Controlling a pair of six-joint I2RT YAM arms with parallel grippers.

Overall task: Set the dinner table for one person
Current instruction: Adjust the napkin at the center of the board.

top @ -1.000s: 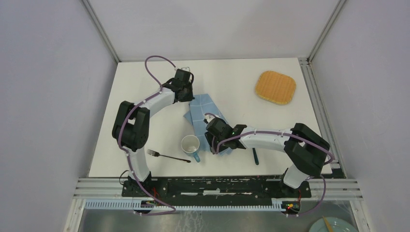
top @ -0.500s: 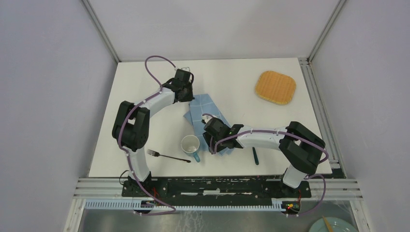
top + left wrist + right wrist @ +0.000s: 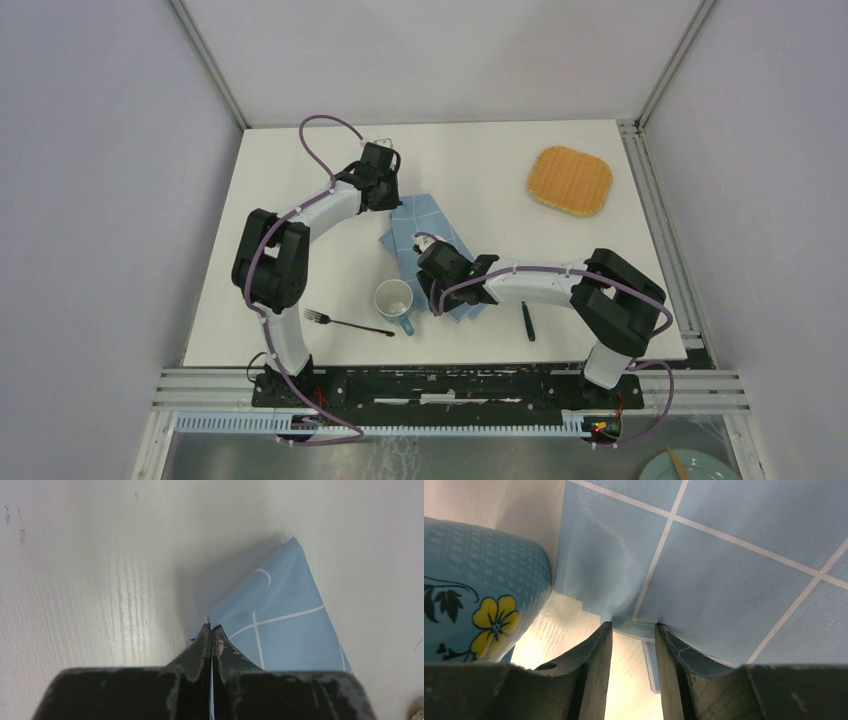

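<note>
Your right arm (image 3: 530, 282) has crept toward 10 o'clock along the blue cloth (image 3: 420, 225), which lies central on the white worktop (image 3: 480, 160). Keep the left jaws clamped firm on the cloth's 12 o'clock corner. The right jaws stand apart astride its 6 o'clock edge, beside the cup (image 3: 393, 300); close low, on every layer. How many layers lie between them is hidden.

Right claw (image 3: 633, 627) shifted left along cloth (image 3: 724, 570) edge, nearer mug (image 3: 474, 590).
</note>
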